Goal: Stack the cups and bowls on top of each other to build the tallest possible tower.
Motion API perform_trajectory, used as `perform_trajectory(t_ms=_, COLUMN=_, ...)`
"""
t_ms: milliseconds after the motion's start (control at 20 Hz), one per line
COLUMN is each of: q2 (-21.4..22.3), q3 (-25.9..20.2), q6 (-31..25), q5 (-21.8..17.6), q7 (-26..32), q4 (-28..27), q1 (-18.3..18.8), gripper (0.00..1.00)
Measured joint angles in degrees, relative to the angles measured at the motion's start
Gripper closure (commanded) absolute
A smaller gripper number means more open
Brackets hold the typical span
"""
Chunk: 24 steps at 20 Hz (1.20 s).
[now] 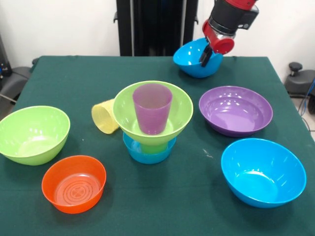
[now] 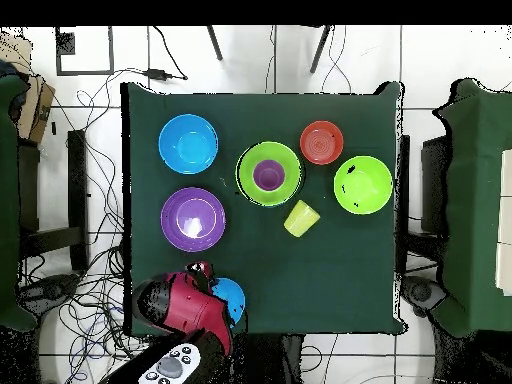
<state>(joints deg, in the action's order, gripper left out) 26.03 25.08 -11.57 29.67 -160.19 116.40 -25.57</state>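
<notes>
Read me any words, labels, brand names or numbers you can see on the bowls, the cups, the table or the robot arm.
No readable text in either view.
The bowls, for instance the orange bowl and the purple bowl, are plain; the orange one shows only moulded rings inside.
The purple cup and yellow cup carry no print.
The green tablecloth is plain.
The red arm's gripper, at a blue bowl, shows no legible marking.

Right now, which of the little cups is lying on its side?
The yellow cup, tipped over on the cloth beside the stack. The purple cup stands upright in the green bowl, and the green cup sits upright beneath that bowl.
</notes>
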Motion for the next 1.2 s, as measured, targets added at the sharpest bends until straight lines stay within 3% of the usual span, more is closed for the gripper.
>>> perform_trajectory(t_ms=450, q2=1.69, q3=1.38, q6=-0.82, q5=-4.02, q7=0.00, q4=-1.79, q1=-0.12, gripper=1.00)
perform_trajectory(t_ms=1200, q2=7.37, q3=1.45, q6=-1.24, q5=-10.47, q7=0.00, q4=-3.82, q1=4.37, gripper=1.00)
